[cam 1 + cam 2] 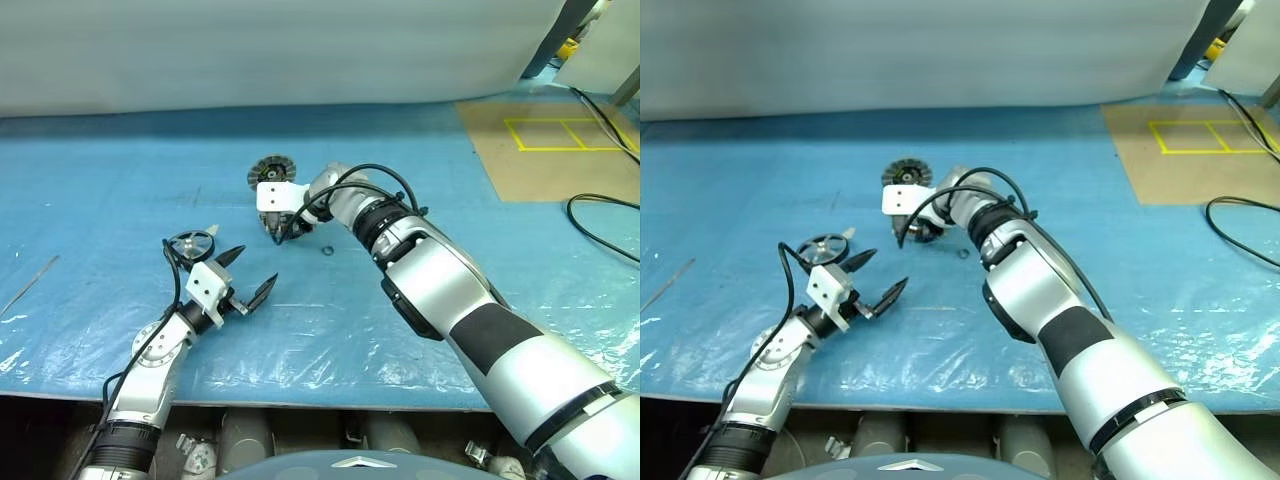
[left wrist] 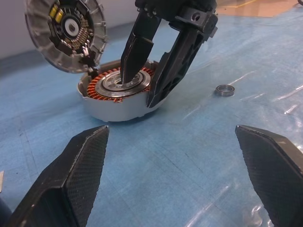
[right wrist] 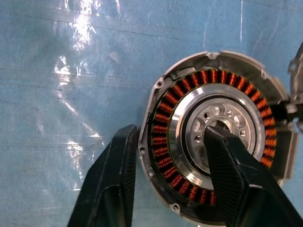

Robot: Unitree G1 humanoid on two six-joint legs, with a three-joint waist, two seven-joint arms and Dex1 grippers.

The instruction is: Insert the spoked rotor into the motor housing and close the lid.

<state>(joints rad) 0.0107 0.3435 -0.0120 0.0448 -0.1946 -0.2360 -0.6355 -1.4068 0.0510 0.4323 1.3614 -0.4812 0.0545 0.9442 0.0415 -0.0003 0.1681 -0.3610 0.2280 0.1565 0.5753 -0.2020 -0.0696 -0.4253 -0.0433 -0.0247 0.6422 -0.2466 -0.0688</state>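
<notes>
A blue plastic-covered table [image 1: 120, 170] filled most of the head camera's frame. Just above its centre sat the motor housing [image 3: 213, 137], a squat round silver-rimmed puck with a ring of copper-orange windings around a grey metal centre. The lid [image 2: 64, 33], a ribbed silver-grey disc showing a dark circuit face, stood tilted open, touching the housing's far edge. The right gripper [image 2: 142, 78] pointed steeply down onto the housing; its black fingers straddled the wall, one tip in the grey centre, the other outside the silver rim, though whether they pressed the wall could not be told. Just right of the housing lay a small metal ring [image 2: 225, 90]. In the left-centre of the frame the spoked rotor [image 1: 190, 243], a thin dark wheel-like ring, lay on the sheet. The left gripper [image 1: 248, 275] hovered just beside it, fingers spread wide and empty.
</notes>
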